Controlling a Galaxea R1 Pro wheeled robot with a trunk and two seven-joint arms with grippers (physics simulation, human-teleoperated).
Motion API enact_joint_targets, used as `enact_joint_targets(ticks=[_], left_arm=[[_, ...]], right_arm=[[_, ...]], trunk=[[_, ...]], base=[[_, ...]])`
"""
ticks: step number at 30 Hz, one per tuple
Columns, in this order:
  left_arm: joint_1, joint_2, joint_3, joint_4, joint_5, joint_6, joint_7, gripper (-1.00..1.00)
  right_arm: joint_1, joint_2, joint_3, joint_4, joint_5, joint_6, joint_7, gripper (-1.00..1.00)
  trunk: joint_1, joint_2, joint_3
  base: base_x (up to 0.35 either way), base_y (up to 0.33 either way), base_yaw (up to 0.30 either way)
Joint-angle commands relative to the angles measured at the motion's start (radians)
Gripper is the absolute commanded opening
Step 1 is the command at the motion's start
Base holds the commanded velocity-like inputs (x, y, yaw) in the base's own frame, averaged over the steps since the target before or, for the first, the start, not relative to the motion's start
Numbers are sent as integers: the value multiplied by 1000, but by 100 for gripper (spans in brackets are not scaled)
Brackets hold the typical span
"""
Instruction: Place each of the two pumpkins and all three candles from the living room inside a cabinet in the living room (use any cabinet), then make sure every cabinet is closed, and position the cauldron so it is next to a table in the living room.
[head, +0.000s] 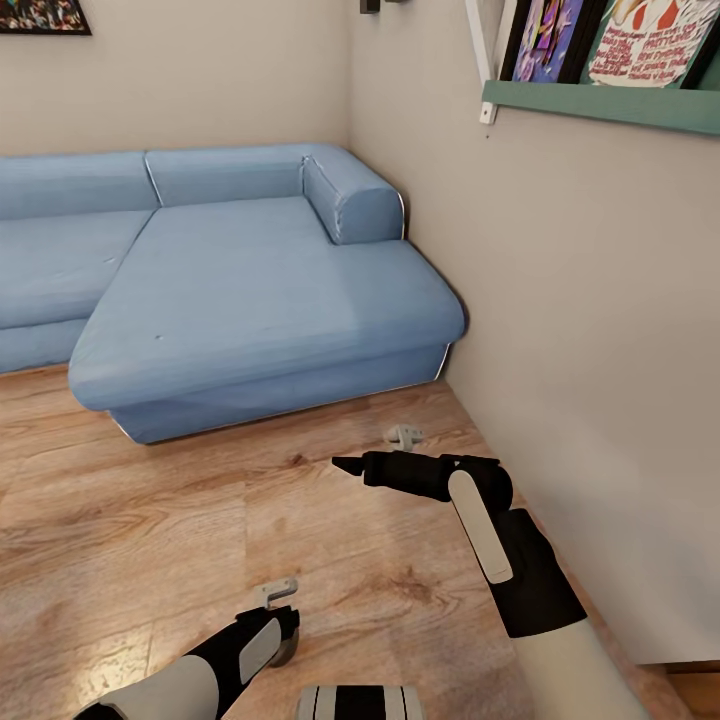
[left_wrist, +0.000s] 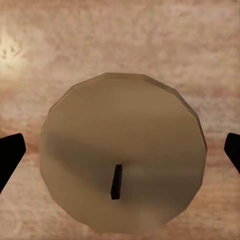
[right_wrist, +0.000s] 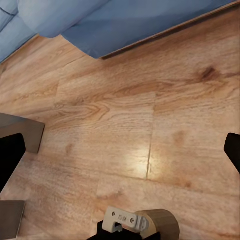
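Left gripper (left_wrist: 120, 150) sits over a candle (left_wrist: 122, 155), fingers spread wide either side of it, not touching; candle is between the tips, wick up, above the wood floor (head: 150, 540). Right gripper (head: 350, 465) is empty, fingers apart, held out over the floor near the blue sofa (head: 260, 290) and wall (head: 600, 350).

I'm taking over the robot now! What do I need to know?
Left hand: open, fingers on either side of one candle, not gripping it.
Right hand: open and empty, above the wooden floor near the blue sofa.
Done: nothing these pictures can confirm.
Left: grip this candle and put it in a cabinet. Then the other candles, both pumpkins, closing the cabinets and moving the cauldron.
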Motion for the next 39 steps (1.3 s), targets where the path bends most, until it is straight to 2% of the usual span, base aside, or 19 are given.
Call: enact_joint_targets(ticks=[1,5,12,17,39], left_arm=[[0,1,-8,-2,5,5,7,100],[0,1,-8,-2,5,2,7,100],[0,0,-8,-2,6,-12,7,100],[0,0,-8,-2,6,-12,7,100],[0,2,-8,-2,9,-12,6,100]], right_arm=[[-1,0,-1,0,10,4,10,100],[-1,0,-1,0,10,4,10,100],[-1,0,-1,0,10,4,10,100],[-1,0,-1,0,11,4,10,100],[-1,0,-1,0,10,4,10,100]], trunk=[[0,-1,-5],[2,-1,-20],[2,-1,-20],[4,-3,-39],[4,-3,-39]], base=[[0,0,0],[0,0,0],[0,0,0],[0,0,0],[0,0,0]])
